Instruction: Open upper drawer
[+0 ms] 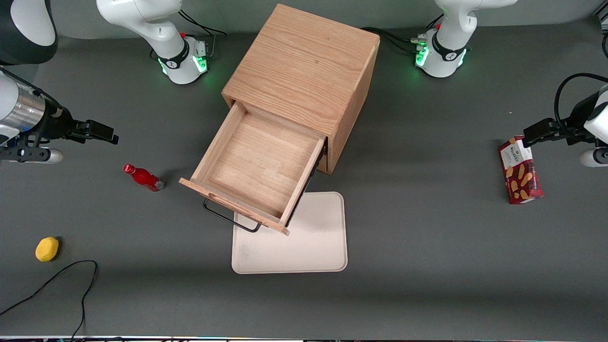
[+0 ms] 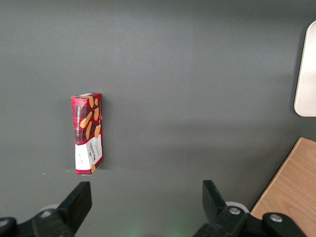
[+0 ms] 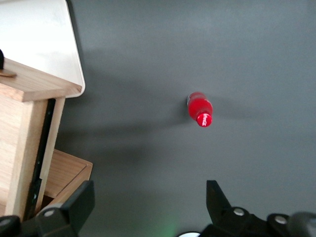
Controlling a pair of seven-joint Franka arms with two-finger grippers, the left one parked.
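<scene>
Across the front view, starting at the working arm's end of the table, the gripper (image 1: 107,133) hung above the grey table (image 1: 427,266), well apart from the cabinet, its fingers spread wide with nothing between them, as the right wrist view confirmed. Below it and nearer the camera stood a small red bottle (image 1: 144,177), and nearer still lay a yellow ball (image 1: 47,249) by a loose black cable (image 1: 66,278). Next came the oak cabinet (image 1: 304,66), with the upper drawer (image 1: 259,166) drawn far out toward the camera, its bare wooden floor showing and its black wire handle (image 1: 230,219) overhanging a cream tray (image 1: 308,237). Toward the parked arm's end lay a red biscuit box (image 1: 520,171).

By the look of it the drawer was already open and the arm clear of it, so little seemed left beyond holding off. Any further pull would best run straight along the slides, since the drawer looked near the end of its travel, and the arm should pass high over the bottle
</scene>
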